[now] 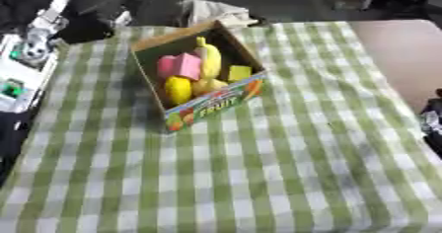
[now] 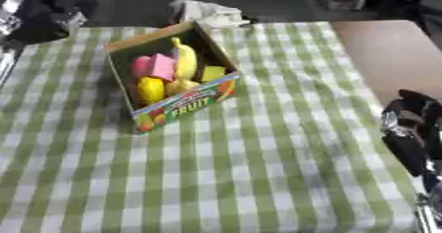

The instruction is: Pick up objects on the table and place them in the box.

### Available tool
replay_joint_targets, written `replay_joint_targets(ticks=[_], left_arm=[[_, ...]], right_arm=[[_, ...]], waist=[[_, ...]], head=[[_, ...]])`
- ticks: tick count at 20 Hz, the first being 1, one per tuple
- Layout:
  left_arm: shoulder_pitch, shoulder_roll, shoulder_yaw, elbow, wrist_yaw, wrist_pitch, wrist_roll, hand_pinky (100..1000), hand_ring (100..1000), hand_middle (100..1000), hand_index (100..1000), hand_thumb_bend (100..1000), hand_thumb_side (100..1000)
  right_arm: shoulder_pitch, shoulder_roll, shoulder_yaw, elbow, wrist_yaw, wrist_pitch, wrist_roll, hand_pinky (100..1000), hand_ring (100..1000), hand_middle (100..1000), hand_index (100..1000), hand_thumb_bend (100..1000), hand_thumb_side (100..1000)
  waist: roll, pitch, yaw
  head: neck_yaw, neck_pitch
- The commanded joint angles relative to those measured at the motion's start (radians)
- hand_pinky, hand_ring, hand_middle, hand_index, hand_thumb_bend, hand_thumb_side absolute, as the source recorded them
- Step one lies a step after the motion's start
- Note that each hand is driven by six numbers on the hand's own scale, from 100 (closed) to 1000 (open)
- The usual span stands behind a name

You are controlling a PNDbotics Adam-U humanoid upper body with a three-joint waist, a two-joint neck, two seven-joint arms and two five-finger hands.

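A cardboard fruit box [image 1: 210, 107] stands open on the green checked tablecloth [image 1: 259, 168], at the back left of the table. Inside it lie a yellow banana [image 1: 210, 57], a pink block [image 1: 179, 66], a round yellow fruit [image 1: 178, 89] and a small yellow-green piece [image 1: 239, 72]. My right hand [image 2: 407, 128] hovers above the table's right edge, well away from the box, with relaxed fingers and nothing in it. No loose objects show on the cloth. My left hand is in view at the upper left.
A crumpled white cloth [image 1: 216, 11] lies just behind the box at the table's far edge. My left arm is beyond the left edge. A brown surface [image 2: 388, 54] adjoins the table at the right.
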Motion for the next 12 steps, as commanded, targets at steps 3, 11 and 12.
replay_joint_targets(ticks=[3,11,12], left_arm=[[0.15,-0.136,0.076,-0.125,0.138,0.105,0.066,640,690,662,813,212,621],[0.255,-0.268,0.088,-0.146,0.114,0.159,0.037,632,679,650,810,198,659],[0.262,-0.276,0.088,-0.14,0.111,0.164,0.035,632,678,649,809,196,663]], right_arm=[[-0.013,-0.011,0.008,-0.023,-0.012,-0.011,0.004,682,800,646,773,100,338],[-0.012,0.006,0.06,-0.016,-0.048,-0.028,0.026,682,808,681,802,100,331],[-0.012,0.008,0.062,-0.014,-0.049,-0.028,0.025,682,809,686,805,100,326]], waist=[[-0.003,-0.014,0.017],[0.003,-0.024,0.027],[0.004,-0.025,0.026]], head=[[0.004,0.005],[0.015,0.005],[0.014,0.005]])
